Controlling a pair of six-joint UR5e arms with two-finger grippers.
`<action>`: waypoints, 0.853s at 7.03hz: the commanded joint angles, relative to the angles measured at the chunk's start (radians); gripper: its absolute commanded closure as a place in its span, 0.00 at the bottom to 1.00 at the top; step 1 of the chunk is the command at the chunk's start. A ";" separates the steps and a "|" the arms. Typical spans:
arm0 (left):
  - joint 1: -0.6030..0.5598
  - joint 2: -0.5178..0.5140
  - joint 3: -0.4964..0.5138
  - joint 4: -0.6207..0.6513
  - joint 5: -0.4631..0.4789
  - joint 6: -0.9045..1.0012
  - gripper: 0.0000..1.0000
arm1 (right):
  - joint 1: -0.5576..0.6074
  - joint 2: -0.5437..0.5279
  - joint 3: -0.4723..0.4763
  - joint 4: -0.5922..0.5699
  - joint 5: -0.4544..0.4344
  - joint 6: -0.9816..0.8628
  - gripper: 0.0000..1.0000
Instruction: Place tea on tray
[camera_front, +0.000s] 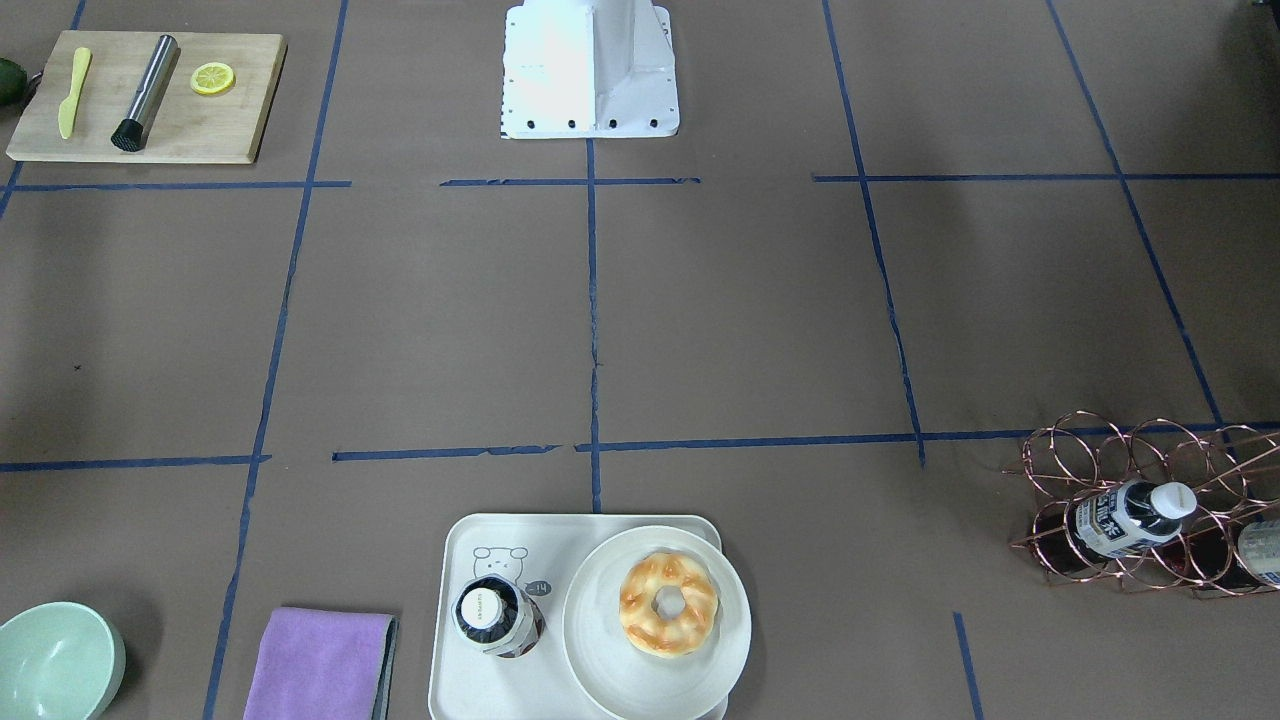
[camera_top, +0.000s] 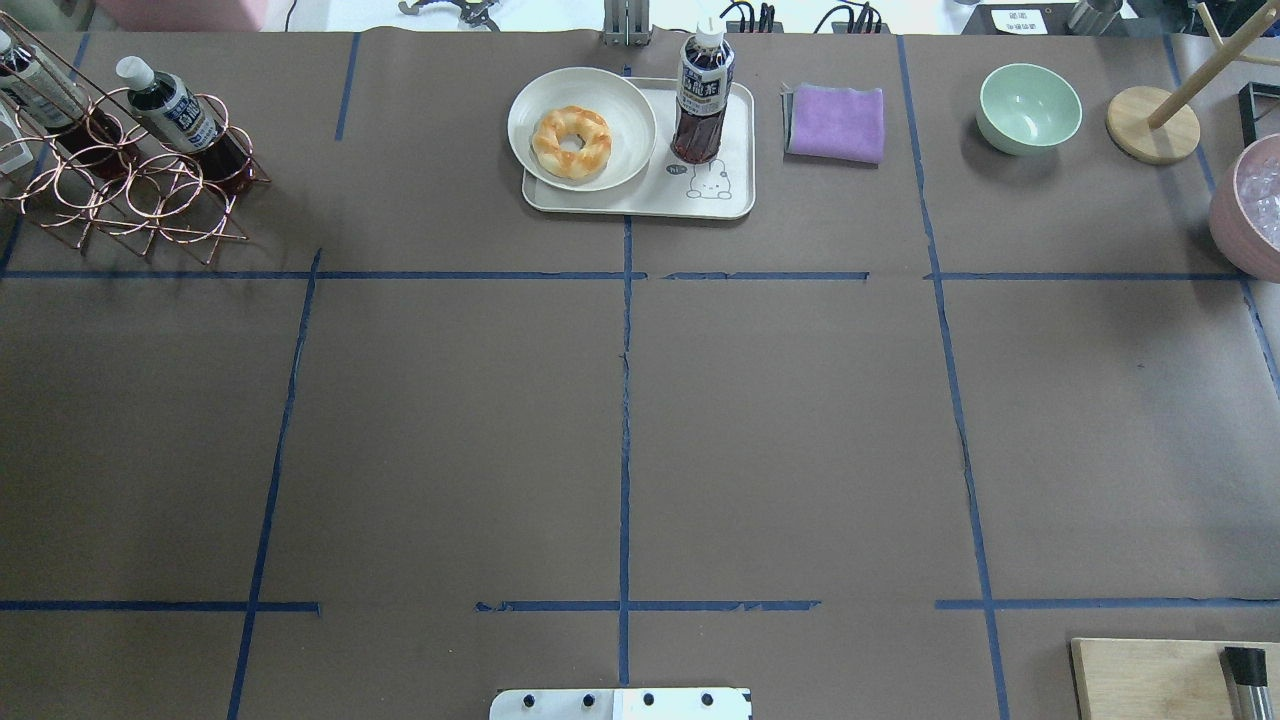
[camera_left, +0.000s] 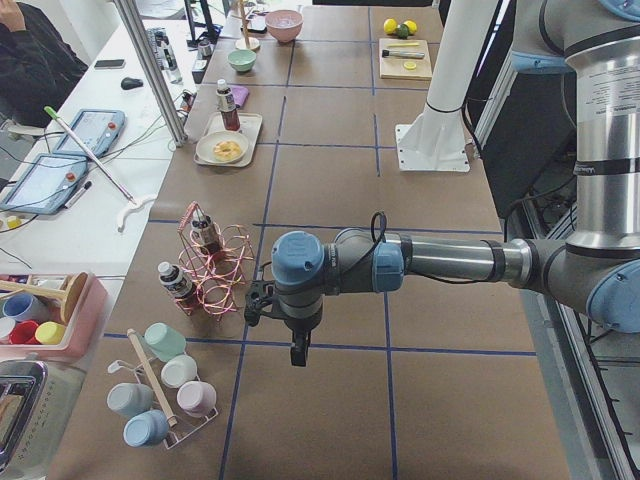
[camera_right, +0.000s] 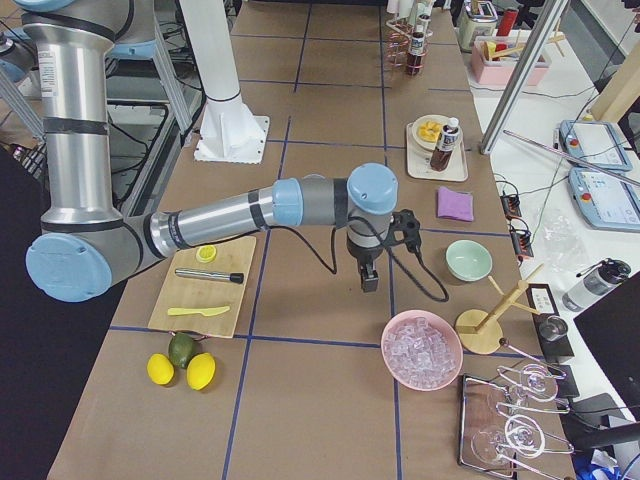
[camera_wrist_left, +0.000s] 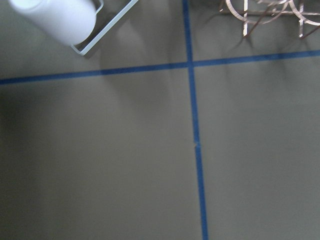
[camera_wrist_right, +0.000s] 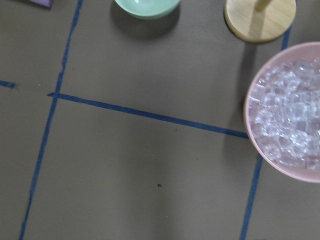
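The broad brown paper-covered bench (camera_top: 800, 450), gridded with blue tape, has nothing over its middle right now. The left arm (camera_left: 420, 262) hangs high over the near left, the right arm (camera_right: 230, 215) over the near right, both well apart from the tray. The left claw (camera_left: 298, 345) and right claw (camera_right: 369, 278) point down at bare paper. They show only from the side, so I cannot tell whether either is wide or narrow.

Far left stands the copper wire rack (camera_top: 150, 195). At the far middle sits the cream rectangular plastic tray (camera_top: 620, 200). Seen from behind the robot, its left half carries the round cream plate (camera_top: 625, 100). On its right half, upright and just beside that plate, stands the clear plastic bottle of dark tea with a white cap (camera_top: 700, 100). A glazed ring doughnut (camera_top: 571, 142) lies on the plate.

My call is that the placing is done. The next move asks only that both arms keep clear, since a tall, narrow bottle would tip at a nudge.

The count: 2 arms, 1 rack, 1 tray, 1 plate, 1 doughnut. There are 3 tea bottles, 1 on the tray and 2 in the rack.
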 joint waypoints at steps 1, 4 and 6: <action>-0.011 -0.001 0.024 -0.002 -0.005 0.001 0.00 | 0.027 -0.063 -0.041 0.001 0.002 -0.049 0.00; -0.003 -0.004 0.030 0.000 -0.005 0.001 0.00 | 0.044 -0.062 -0.135 0.002 0.002 -0.076 0.00; 0.014 -0.006 0.030 0.000 -0.005 -0.016 0.00 | 0.096 -0.061 -0.213 0.002 0.003 -0.188 0.00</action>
